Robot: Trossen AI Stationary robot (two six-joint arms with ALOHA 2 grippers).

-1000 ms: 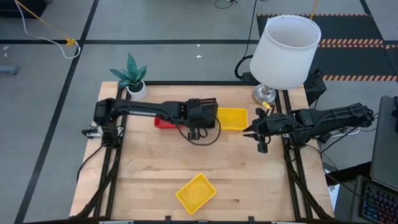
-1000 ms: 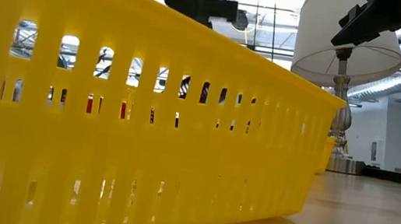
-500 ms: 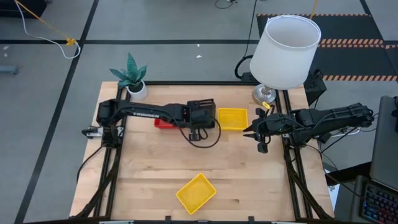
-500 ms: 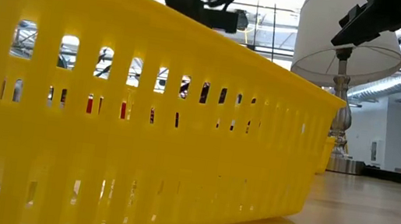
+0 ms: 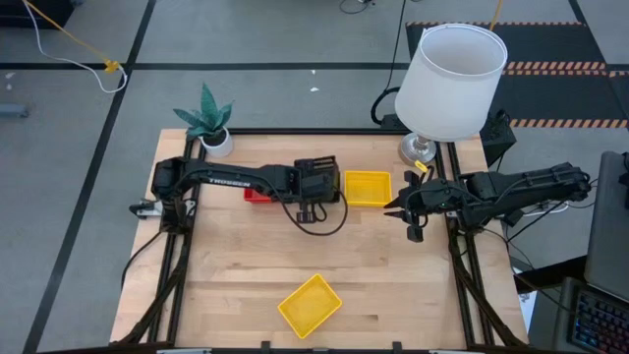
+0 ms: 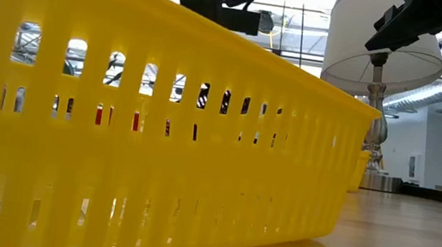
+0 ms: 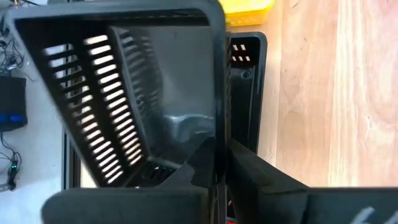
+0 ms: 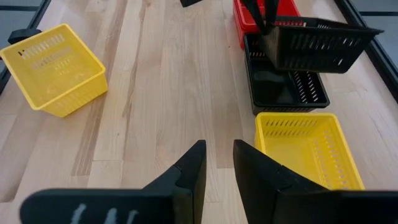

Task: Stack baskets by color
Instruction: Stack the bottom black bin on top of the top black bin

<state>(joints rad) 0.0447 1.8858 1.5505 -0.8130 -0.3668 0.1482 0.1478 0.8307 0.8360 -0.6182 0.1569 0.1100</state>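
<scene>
Left end effector [image 8: 268, 25] slightly farther back, clamped on black basket [image 8: 320, 43]; lamp [image 5: 450, 84] beside yellow basket [image 5: 367, 187].

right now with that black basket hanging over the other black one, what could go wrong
The left gripper holds the tilted black basket by one wall above the black basket on the table; released crooked, it may wedge instead of nesting. It could also bump the red basket right beside it.

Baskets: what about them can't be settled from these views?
- High view: left arm covers the black baskets.
- Low view: the near yellow basket blocks nearly everything behind it.
- Right wrist view: red stack cut by the edge; its count is unclear.
- Left wrist view: held black basket hides what's beneath it.
</scene>
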